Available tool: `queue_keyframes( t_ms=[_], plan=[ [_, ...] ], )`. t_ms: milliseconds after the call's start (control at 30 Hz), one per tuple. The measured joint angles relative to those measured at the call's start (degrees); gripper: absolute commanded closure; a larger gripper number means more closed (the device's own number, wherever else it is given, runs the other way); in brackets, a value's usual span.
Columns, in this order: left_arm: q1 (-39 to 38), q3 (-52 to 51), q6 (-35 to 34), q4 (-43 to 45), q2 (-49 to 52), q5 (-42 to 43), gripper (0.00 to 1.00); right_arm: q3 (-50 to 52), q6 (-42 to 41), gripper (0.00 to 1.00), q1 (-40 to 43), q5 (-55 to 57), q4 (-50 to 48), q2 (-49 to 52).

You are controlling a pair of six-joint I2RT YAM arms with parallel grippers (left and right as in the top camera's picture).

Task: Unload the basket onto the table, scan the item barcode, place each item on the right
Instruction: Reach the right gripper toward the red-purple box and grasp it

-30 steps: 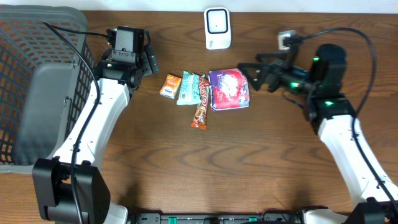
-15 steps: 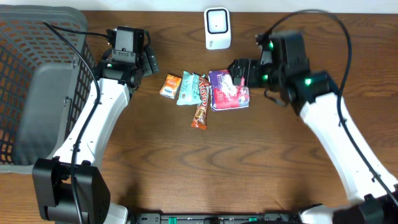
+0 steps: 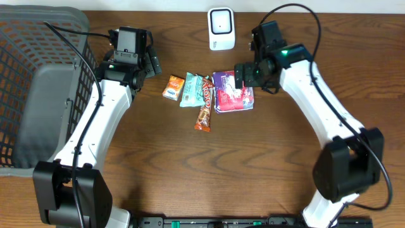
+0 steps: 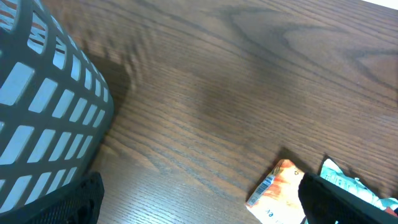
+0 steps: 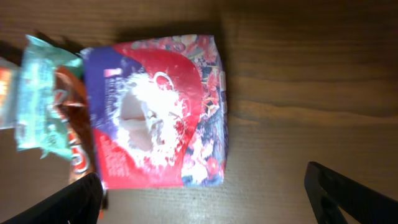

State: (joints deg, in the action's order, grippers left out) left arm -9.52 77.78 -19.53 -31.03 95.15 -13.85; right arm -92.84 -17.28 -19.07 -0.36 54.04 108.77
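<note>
Four snack packets lie in a close cluster at the middle of the wood-grain table [image 3: 190, 164]. The largest is a glossy purple and red packet [image 5: 158, 112], squarish, with a white splash picture on its face; its small print is too blurred for us to read. Touching its left side is a brown bar wrapper [image 3: 204, 104] with big white letters that we cannot make out with certainty. Beside that lies a crinkled teal packet [image 3: 190, 89], then a small orange packet [image 4: 278, 190] with what looks like a barcode strip along one edge.

The right end effector [image 3: 242, 73] hovers just above the purple and red packet; its dark fingers [image 5: 339, 193] stand wide apart at the corners of the wrist view, gripping nothing.

The left end effector [image 4: 198, 182] is likewise spread open and empty, near the orange packet but apart from it.

A white rounded scanner [image 3: 221, 28] with a pale, dark-framed window stands at the far edge of the table, well apart from the packets. A dark plastic lattice basket [image 3: 38, 82] sits at the left.
</note>
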Motion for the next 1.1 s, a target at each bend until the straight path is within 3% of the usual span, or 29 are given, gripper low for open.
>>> queue_keyframes(
  t_ms=[333,500,567,800,933,1033,1100],
  plan=[
    [-0.02,0.00,0.00,0.00,0.00,0.00,0.01,0.00,0.35,0.01,1.07,-2.47,-1.95,6.47],
    [0.00,0.00,0.00,0.00,0.00,0.00,0.01,0.00,4.02,0.04,5.42,-11.85,-5.07,7.54],
    [-0.02,0.00,0.00,0.00,0.00,0.00,0.01,0.00,5.55,0.13,7.45,-15.96,-5.57,8.04],
    [-0.02,0.00,0.00,0.00,0.00,0.00,0.01,0.00,11.69,0.11,12.61,-28.20,-5.20,12.28],
    [0.00,0.00,0.00,0.00,0.00,0.00,0.01,0.00,13.77,0.26,13.11,-32.30,-5.31,15.26],
    [-0.02,0.00,0.00,0.00,0.00,0.00,0.01,0.00,14.38,0.32,13.11,-34.95,-6.08,17.18],
    [-0.02,0.00,0.00,0.00,0.00,0.00,0.01,0.00,14.75,0.43,13.09,-36.50,-6.23,18.36]
  ],
)
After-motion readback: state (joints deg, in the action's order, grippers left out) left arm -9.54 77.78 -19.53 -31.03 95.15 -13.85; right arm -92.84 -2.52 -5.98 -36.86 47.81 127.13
